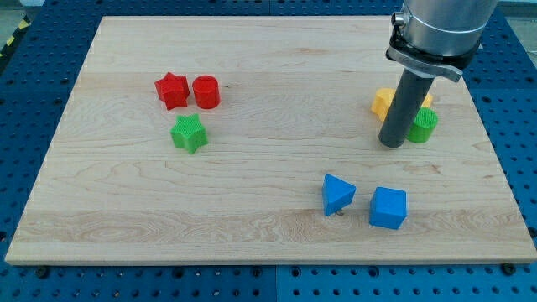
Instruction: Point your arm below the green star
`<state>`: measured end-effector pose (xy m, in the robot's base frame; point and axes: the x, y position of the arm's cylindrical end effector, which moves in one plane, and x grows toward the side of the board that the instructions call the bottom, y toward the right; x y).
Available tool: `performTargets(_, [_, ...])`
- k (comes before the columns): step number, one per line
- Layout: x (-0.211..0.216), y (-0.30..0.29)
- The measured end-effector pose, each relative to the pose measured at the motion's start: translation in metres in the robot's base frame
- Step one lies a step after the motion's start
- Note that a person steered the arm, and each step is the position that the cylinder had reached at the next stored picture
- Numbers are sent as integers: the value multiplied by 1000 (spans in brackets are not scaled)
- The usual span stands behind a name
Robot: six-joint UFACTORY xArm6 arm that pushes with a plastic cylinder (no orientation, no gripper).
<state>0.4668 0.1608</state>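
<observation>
Resting on the pale wooden board (pixel 268 243), my tip (pixel 391 145) sits far right, between a yellow block (pixel 383 102) and a green cylinder (pixel 424 126). With no jaws, it grasps nothing. Well apart, at the left, lies the green plastic star (pixel 190 133), just near of a red star (pixel 172 91) and red cylinder (pixel 206 91).

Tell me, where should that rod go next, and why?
Probably slide my tip toward the view's left and slightly down, to the bare wood just below the green star. Right now it sits far off at the view's right, between a yellow block and a green cylinder, nowhere near the star.
</observation>
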Motion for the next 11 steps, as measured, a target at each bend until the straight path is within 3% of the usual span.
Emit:
performTargets(2, [1, -19])
performTargets(5, [5, -154])
performTargets(7, [49, -182])
performTargets(9, [58, -261])
performTargets(11, [58, -268])
